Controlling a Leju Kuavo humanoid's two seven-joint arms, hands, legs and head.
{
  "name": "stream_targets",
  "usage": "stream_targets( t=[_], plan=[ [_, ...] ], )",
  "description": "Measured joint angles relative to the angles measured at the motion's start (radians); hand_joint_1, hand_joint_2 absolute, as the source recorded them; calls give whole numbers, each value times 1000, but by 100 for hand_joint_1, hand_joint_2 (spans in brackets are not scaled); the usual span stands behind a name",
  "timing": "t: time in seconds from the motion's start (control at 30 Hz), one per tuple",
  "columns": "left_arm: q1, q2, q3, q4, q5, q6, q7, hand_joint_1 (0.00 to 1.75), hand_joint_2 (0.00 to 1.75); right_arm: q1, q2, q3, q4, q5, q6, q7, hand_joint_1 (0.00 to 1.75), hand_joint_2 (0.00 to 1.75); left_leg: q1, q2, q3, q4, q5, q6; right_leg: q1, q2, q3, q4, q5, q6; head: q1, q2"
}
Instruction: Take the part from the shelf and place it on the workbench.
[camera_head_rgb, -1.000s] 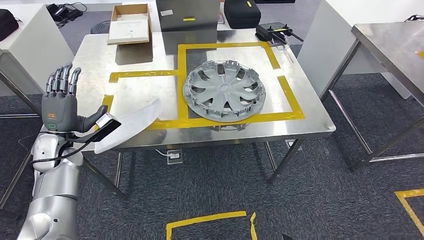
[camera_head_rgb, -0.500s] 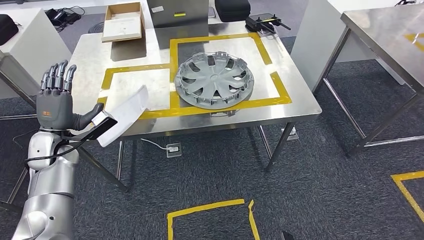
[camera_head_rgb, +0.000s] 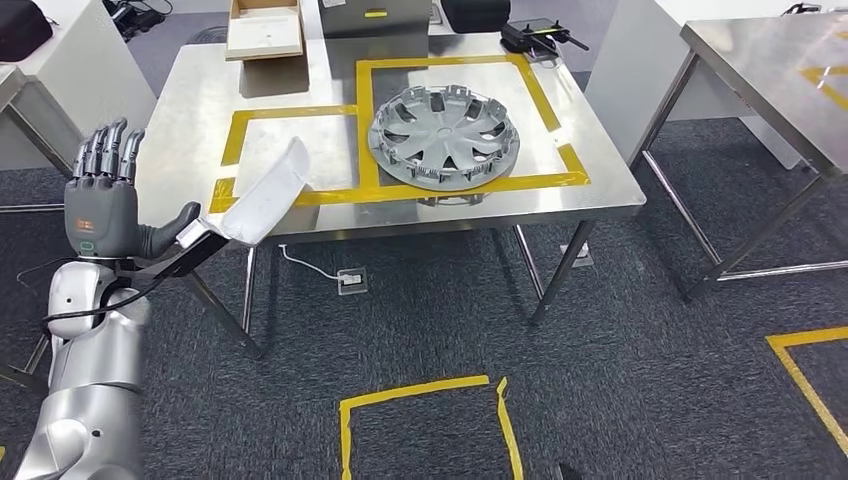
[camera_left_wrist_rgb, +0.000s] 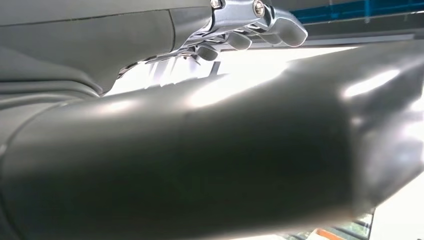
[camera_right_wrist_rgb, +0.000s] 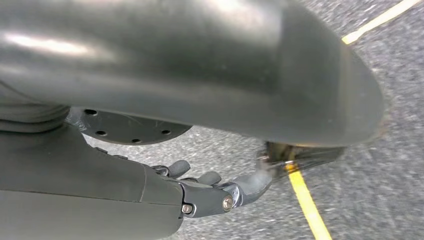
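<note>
Part (camera_head_rgb: 262, 192) on the table, and it looks like a pale, thin, curved panel, smooth and matte, resting with its near end past the edge, clear of the open left hand, while the fingers stand straight up and apart. The far end of the panel reaches over the near edge of the steel surface (camera_head_rgb: 200, 100), inside the yellow tape box (camera_head_rgb: 290, 112) marked there. I judge this as the backing-away stage, shelf pick done, placing done too. Next move calls for backing further away from the table, leaving the panel there. Beside that box lies a grey wheel cover (camera_head_rgb: 444, 137), round, spoked, hard plastic by its look. The surface is brushed metal and shiny. Right hand (camera_right_wrist_rgb: 215, 192) hangs over dark carpet (camera_right_wrist_rgb: 390, 165), fingers loosely curled, holding nothing I can see.
</note>
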Motion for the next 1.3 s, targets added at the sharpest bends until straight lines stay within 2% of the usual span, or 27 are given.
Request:
stream_targets(
  t=[0.03, 0.07, 0.1, 0.13, 0.2, 0.27, 0.33, 0.37, 0.43, 0.5, 0.53, 0.57, 0.63, 0.67, 0.73, 0.77, 0.83, 0.87, 0.9, 0.93, 1.0, 1.03, 1.07, 1.1, 1.17, 1.23, 1.3],
  plan=[
    [1, 0, 0, 1, 0, 0, 0, 0, 0, 0, 0, 0, 0, 1, 0, 1, 0, 0, -1, 0, -14, 2, 9, 1, 0, 0, -8, 54, -20, 1, 0, 0],
    [2, 1, 0, 2, 0, 0, 0, 0, 0, 0, 0, 0, 0, 2, 0, 1, 0, 0, -1, 0, -27, 5, 18, 0, 0, 0, 1, 72, -18, 0, 0, 0],
    [2, 1, 0, 3, 0, 0, -1, 0, 0, -1, 0, 0, 0, 3, -1, 2, 0, 0, -2, -1, -40, 7, 26, -1, 1, 1, 33, 47, 0, -5, 0, 0],
    [3, 1, 0, 3, 0, 0, -1, 0, 0, -1, 0, 0, 0, 4, -1, 2, 0, 0, -3, -1, -50, 8, 34, -2, 3, 1, 82, -12, 22, -12, 0, 0],
    [3, 2, 0, 3, 1, 0, -1, 0, 0, -4, -1, 0, 0, 5, -2, 1, 0, 0, -4, -2, -65, 9, 50, -9, 10, 2, 188, -160, 36, -30, -1, 0],
    [3, 3, 0, 3, 4, 0, -1, 0, 0, -5, -2, 0, 0, 5, -3, 1, 0, 0, -2, 1, -70, 6, 64, -20, 18, 3, 232, -233, 32, -40, -1, 0],
    [4, 4, 0, 3, 7, 0, -1, 0, 0, -3, -1, 0, 0, 5, -3, 2, 0, 0, 0, 2, -73, 0, 78, -33, 18, 1, 227, -244, 49, -47, 0, 0],
    [4, 5, 0, 3, 7, 0, -1, 0, 0, -4, -1, 0, 0, 5, -3, 2, 0, 0, 0, 1, -79, 5, 69, -38, 16, -1, 222, -251, 60, -53, -1, 0],
    [5, 7, 0, 4, 8, 0, -2, 0, 0, -4, 0, 0, 0, 4, -3, 2, 0, 0, 0, -1, -102, 66, 0, -45, 9, -6, 207, -262, 84, -65, -3, 0],
    [5, 8, 0, 5, 6, 0, -2, 0, 0, -5, 1, 0, 0, 1, -2, 3, 0, 0, 0, -1, -135, 201, -97, -52, 8, -6, 180, -260, 106, -70, -4, 0],
    [5, 8, 0, 6, 4, 0, -2, 0, 0, -4, 2, 0, 0, -1, 0, 5, 0, 0, 0, -1, -145, 261, -122, -56, 8, -7, 165, -258, 116, -69, -5, 0],
    [6, 8, 0, 8, 2, 0, -2, 0, 0, -4, 2, 0, 0, -2, 2, 6, 0, 0, 1, -1, -143, 296, -125, -59, 7, -7, 149, -255, 126, -67, -5, 0],
    [5, 8, 0, 10, -2, 0, -2, 0, 0, -4, 2, 0, 0, -4, 6, 9, 0, 0, 3, -1, -88, 257, -78, -62, 5, -8, 119, -245, 144, -61, -5, 0],
    [4, 8, 0, 10, -5, 0, -2, 0, 0, -4, 2, 0, 0, -5, 10, 13, 0, 0, 5, -1, -39, 193, -61, -64, 3, -8, 105, -240, 152, -56, -5, 0],
    [1, 6, 0, 9, -12, 0, -2, 0, 0, -5, 2, -1, 0, -7, 19, 24, 0, 0, 3, -3, 51, 59, -66, -59, 3, -8, 83, -231, 169, -44, -5, 0],
    [0, 4, -1, 10, -16, 0, -2, 0, 0, -4, 2, -1, 0, -9, 23, 29, 0, 0, 0, -5, 72, 20, -77, -53, 4, -8, 77, -230, 179, -38, -5, 0],
    [0, 2, -1, 12, -22, 0, -2, 0, 0, -2, 3, -1, 0, -10, 22, 36, 0, 0, -3, -6, 65, 8, -73, -35, 4, -7, 70, -235, 199, -27, -5, 0],
    [0, 0, -1, 14, -24, 0, -2, 0, 0, -1, 4, -1, 0, -10, 21, 40, 0, 0, -2, -5, 57, 8, -64, -26, 2, -6, 65, -231, 194, -20, -6, 0],
    [1, -1, -1, 15, -24, 0, -2, 0, 0, 1, 4, -1, 0, -9, 19, 45, 0, 0, -1, -3, 48, 8, -54, -18, 0, -4, 56, -215, 170, -14, -5, 0],
    [1, -3, -1, 16, -24, 0, -2, 0, 0, 1, 4, -2, 0, -8, 19, 51, 0, 0, 1, -1, 37, 8, -42, -11, -2, -3, 41, -177, 127, -8, -4, 0],
    [2, -4, -1, 16, -22, 0, -2, 0, 0, 2, 4, -2, 0, -5, 18, 58, 0, 0, 2, 0, 10, 9, -18, -4, -3, -3, 7, -48, 22, 1, -2, 0],
    [3, -4, -1, 17, -19, 0, -2, 0, 0, 1, 4, -2, 0, -4, 17, 58, 0, 0, 1, 0, -5, 10, -6, -3, -4, -3, -4, 18, -11, 3, -2, 0],
    [5, -4, -1, 17, -17, 0, -2, 0, 0, 1, 4, -2, 0, -4, 16, 55, 0, 0, 1, 0, -21, 11, 6, -3, -4, -2, -3, 62, -19, 3, -2, 0],
    [7, -4, -1, 17, -15, 0, -2, 0, 0, 1, 4, -2, 0, -4, 14, 50, 0, 0, 1, 0, -37, 12, 17, -5, -4, -2, 13, 74, -7, 2, -2, 0],
    [11, -4, -1, 16, -15, 0, -2, 0, 0, 0, 4, -2, 0, -3, 12, 40, 0, 0, 1, -1, -64, 15, 38, -10, -2, -1, 97, -5, 37, -8, -2, 0],
    [13, -3, -1, 15, -15, 0, -2, 0, 0, -3, 4, -2, 0, -3, 12, 33, 0, 0, 1, -2, -80, 15, 57, -19, 4, 2, 204, -149, 31, -23, -2, 0],
    [13, -3, 0, 14, -15, 0, -2, 0, 0, -4, 4, -2, 0, -2, 13, 30, 0, 0, 3, 0, -85, 10, 76, -32, 13, 4, 249, -226, 11, -34, -2, 0]
  ],
)
